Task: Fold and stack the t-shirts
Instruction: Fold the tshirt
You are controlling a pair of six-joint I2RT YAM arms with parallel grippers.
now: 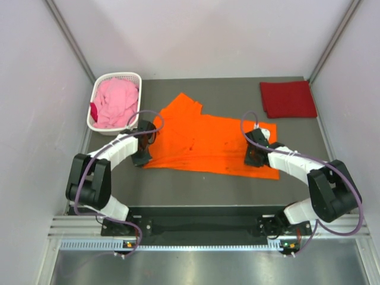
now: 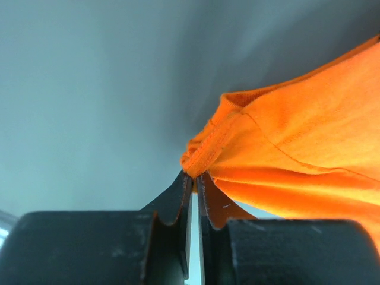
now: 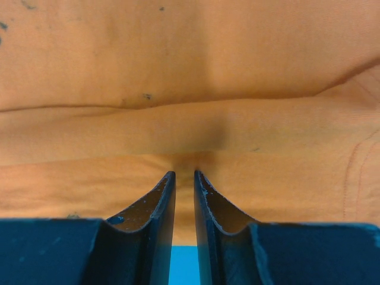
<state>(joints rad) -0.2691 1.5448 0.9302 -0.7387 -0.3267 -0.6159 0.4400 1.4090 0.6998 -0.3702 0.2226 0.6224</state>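
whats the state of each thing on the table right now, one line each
bright orange cloth t-shirt: spread out, not yet folded, gripped at one end
dark red cloth t-shirt: folded, at the far right corner
pink cloth t-shirt: crumpled in the basket
white plastic lattice basket: upright, holding the pink shirt
left gripper: shut on the orange shirt's hem
right gripper: part open over the orange shirt

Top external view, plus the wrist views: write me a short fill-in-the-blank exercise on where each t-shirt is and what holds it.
The pink t-shirt lies bundled in the white ____ at the far left.
The dark red t-shirt lies ____ flat at the far right.
The left end effector is shut on a stitched edge of the orange t-shirt; the right end effector is part open over the ____ garment.
Missing words: basket, folded, same.
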